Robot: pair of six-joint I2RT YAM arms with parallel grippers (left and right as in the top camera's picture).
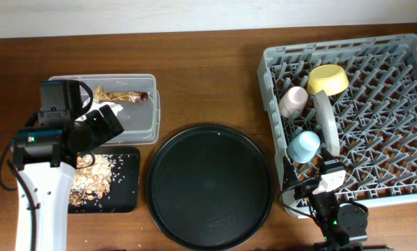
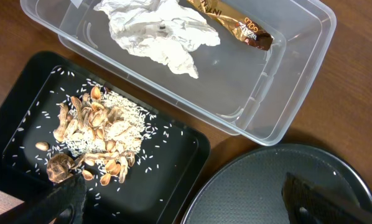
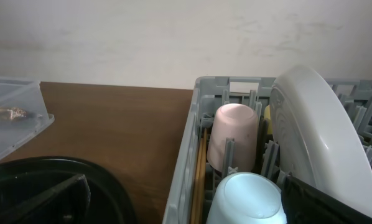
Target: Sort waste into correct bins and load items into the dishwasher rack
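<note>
Small shallow black rectangular tray (image 2: 173, 180), far left: holds loose beige-brown food scraps (image 2: 96, 134) with rice grains scattered around. These look light, crumbly and hard to pinch, so scoop or tip them rather than grip.

Clear rectangular plastic box (image 2: 298, 56), just behind the tray: contains a crumpled white tissue (image 2: 158, 31), soft and weightless, take it by any fold. Beside it lies a crinkled gold-brown wrapper (image 2: 232, 25), thin and probably slick, so pinch a twisted end.

Left claw (image 2: 183, 190) hangs above the tray and box edge, fingers spread wide, holding nothing.

Large round black tray (image 1: 210, 186) sits mid-surface.

Large square grey plastic rack (image 1: 404, 139), right: holds a pink cup (image 1: 293, 101), a light blue cup (image 1: 304, 146), a yellow bowl (image 1: 328, 79) and a pale round plate (image 1: 325, 118) on edge between pegs. All look stiff and smooth, so grip at the rims. Thin wooden chopsticks (image 3: 200, 177) lie along the rack's left wall.

Right claw (image 3: 186, 199) is at the rack's near corner, spread wide, empty.
</note>
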